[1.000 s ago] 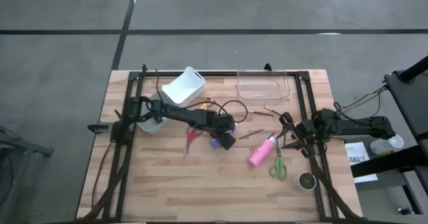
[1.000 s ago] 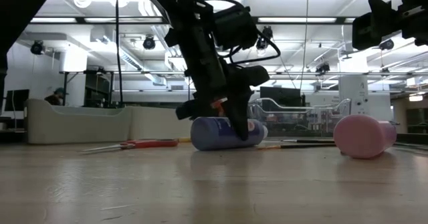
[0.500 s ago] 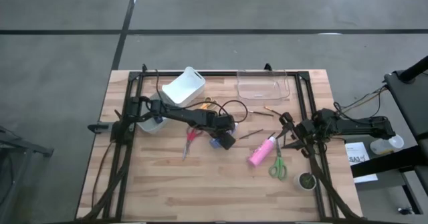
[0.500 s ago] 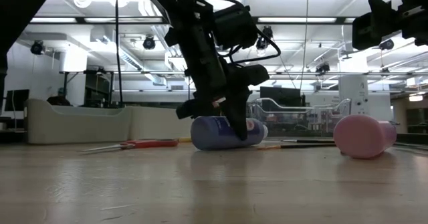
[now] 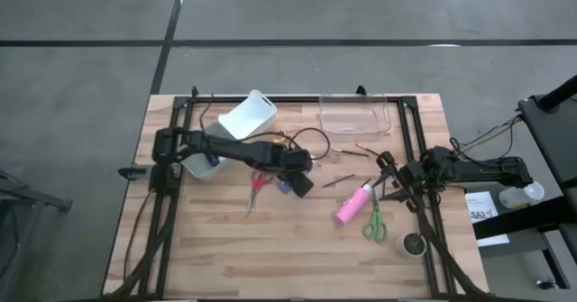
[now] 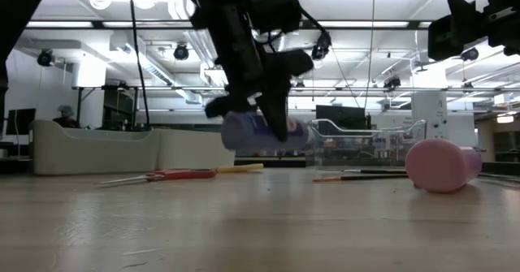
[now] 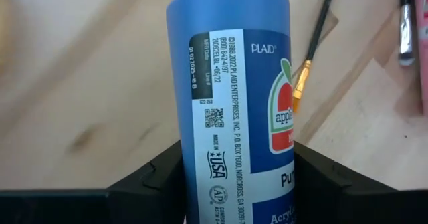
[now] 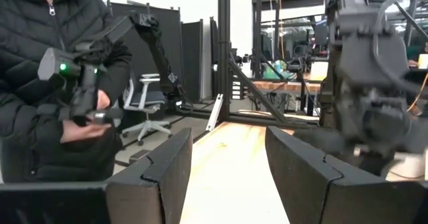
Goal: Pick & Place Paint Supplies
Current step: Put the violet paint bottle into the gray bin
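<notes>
The left gripper (image 6: 272,118) is clamped on the blue bottle (image 7: 234,97), which lies sideways between the fingers, clear of the table (image 5: 270,248) with open air beneath. A paintbrush (image 7: 311,57) lies on the wood past the bottle; the cap is cut off from sight. The pink bottle (image 5: 351,204) lies toward the right gripper (image 5: 389,183), whose fingers stand apart, holding nothing, at the table's right edge.

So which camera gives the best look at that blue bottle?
The left wrist view: the blue bottle fills it, label readable, clamped in the left gripper. The low view shows it lifted off the table. The high view shows only a blue speck; the right wrist view shows none of it.
</notes>
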